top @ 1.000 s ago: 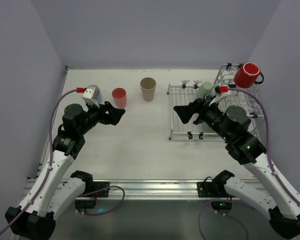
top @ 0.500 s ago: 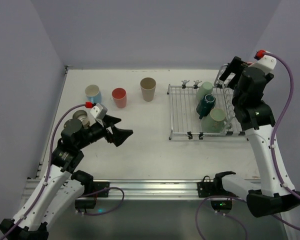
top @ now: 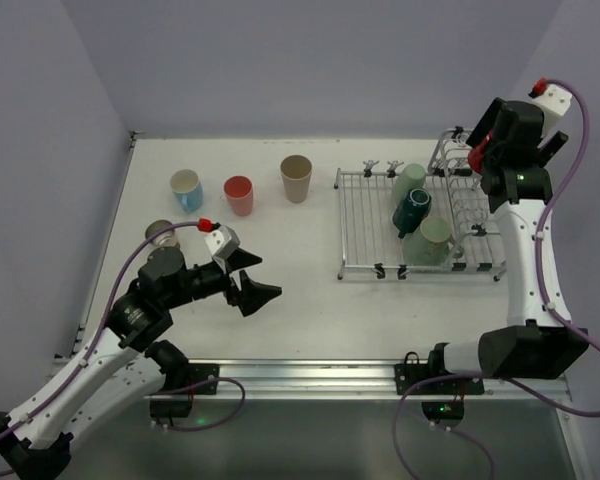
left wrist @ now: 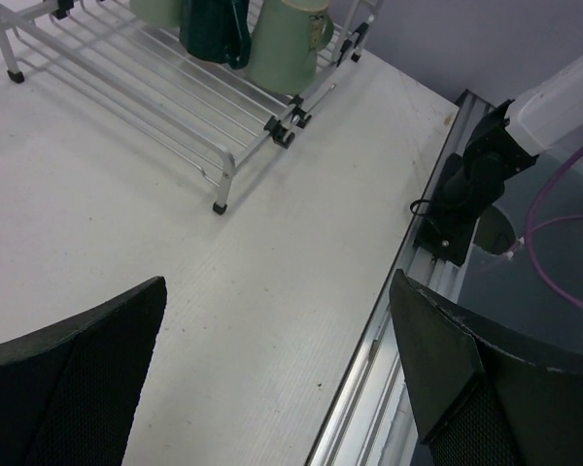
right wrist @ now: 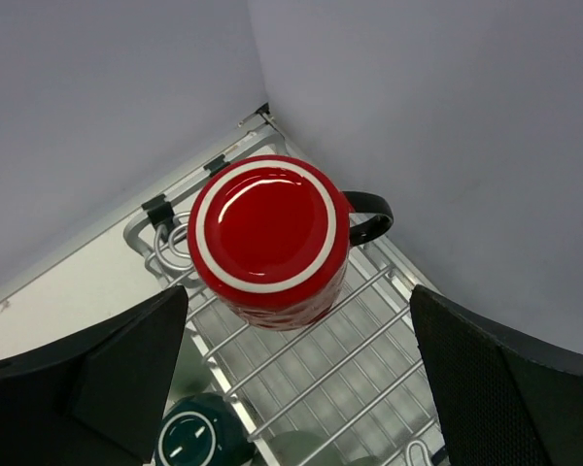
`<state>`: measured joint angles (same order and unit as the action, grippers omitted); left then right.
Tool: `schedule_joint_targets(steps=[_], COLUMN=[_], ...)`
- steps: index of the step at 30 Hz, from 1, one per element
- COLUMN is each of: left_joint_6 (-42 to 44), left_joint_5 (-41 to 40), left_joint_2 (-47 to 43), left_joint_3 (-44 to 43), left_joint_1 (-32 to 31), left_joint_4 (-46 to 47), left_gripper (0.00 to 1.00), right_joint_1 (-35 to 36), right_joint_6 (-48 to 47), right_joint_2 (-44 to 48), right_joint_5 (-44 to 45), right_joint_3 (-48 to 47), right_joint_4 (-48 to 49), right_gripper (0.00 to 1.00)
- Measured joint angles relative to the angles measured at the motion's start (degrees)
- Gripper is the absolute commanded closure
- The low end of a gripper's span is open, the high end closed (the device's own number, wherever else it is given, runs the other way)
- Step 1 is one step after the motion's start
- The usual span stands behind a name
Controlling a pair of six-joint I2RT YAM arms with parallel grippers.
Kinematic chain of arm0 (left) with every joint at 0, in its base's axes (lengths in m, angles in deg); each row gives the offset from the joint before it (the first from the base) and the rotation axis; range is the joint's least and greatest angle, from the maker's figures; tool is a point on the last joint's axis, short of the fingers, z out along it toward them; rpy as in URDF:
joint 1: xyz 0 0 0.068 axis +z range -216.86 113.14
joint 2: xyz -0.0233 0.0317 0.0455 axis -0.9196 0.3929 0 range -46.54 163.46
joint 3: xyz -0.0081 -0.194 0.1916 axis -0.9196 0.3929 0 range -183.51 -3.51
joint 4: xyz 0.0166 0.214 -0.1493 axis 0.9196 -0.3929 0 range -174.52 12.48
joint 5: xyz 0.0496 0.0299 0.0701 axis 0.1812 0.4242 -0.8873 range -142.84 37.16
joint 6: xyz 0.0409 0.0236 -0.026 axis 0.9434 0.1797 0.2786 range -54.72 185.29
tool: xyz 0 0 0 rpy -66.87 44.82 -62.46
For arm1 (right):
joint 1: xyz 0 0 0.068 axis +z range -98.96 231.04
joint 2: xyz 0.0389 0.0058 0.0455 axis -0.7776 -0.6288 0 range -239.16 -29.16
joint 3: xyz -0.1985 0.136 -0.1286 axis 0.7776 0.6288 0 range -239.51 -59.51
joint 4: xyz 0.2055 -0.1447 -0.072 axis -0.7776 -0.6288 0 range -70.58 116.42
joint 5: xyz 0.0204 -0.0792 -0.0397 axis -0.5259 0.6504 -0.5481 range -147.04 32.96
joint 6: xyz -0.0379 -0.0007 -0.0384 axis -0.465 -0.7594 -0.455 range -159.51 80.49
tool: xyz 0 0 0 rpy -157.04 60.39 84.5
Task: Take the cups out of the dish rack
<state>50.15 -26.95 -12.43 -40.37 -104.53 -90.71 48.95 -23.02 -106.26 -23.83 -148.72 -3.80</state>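
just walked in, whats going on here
Cups are being unloaded from a silver wire dish rack. The right tool hovers open over an upside-down red mug with a black handle at the rack's far right corner. The left tool is open and empty above the white table. A sage green cup, dark teal mug and pale green cup sit on the rack; a light blue mug, pink tumbler and beige tumbler stand on the table.

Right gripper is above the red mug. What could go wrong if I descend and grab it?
The red mug sits upside down on the dish rack. Its black handle is on the side of one finger of the open right gripper, so closing could strike the handle and twist the mug. The glossy wall may slip, dropping the mug onto the dark teal mug nearby. Lifting could also snag wires and drag the rack.
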Motion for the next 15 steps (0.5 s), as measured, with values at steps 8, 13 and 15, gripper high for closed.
schedule_joint_targets(steps=[8, 13, 15], left_joint_6=[1.0, 1.2, 1.3], left_joint_5=[-1.1, -1.3, -1.4], left_joint_2=[-0.1, 0.0, 0.0], left_joint_3=[0.0, 0.0, 0.0], left_joint_1=[-1.5, -2.0, -2.2], left_joint_4=[-0.4, -1.1, -1.1], left_gripper=[0.00, 0.00, 0.00], right_joint_1=[-2.2, -2.8, -3.1], right_joint_6=[0.4, 0.4, 0.3], right_joint_2=[-5.1, -7.8, -8.7], right_joint_5=[-5.0, -7.5, -7.5], right_joint_3=[-2.8, -4.2, -5.1], right_joint_4=[-0.7, -1.4, -1.9], right_gripper=[0.01, 0.01, 0.01])
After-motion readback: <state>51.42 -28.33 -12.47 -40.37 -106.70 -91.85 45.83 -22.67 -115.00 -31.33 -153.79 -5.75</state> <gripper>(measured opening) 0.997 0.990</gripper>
